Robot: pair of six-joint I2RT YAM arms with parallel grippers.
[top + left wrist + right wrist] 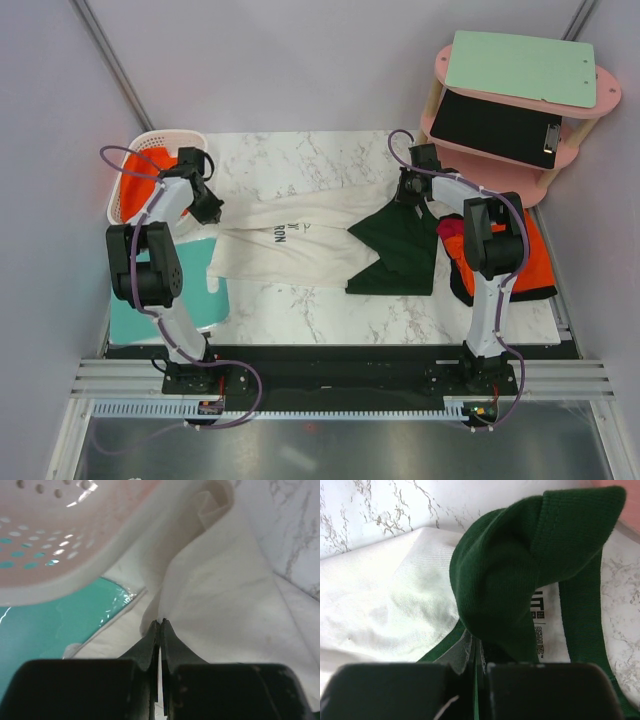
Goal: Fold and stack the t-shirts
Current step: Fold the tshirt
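top view: the cream t-shirt (290,255) lies spread on the bench (300,165), and its dark green sleeves and collar lie at the right. a pull by either arm could drag it. the chest lettering ends in "ron".

left wrist: the left pincer (160,622) is clamped on a thin edge of the cream t-shirt, beside the laundry basket (60,545). so little cloth may slip out.

right wrist: the right pincer (476,647) is closed on the cream t-shirt's green shoulder part, with pale cloth seemingly caught too. the neck label (542,615) is only partly readable.

We see a robotics lab test cell: a left arm (150,265) and right arm (490,240) mounted on a metal rail (340,378) at a marble-patterned desk (300,310), boxed in by plain pale walls (300,60), with a laundry basket (128,185).
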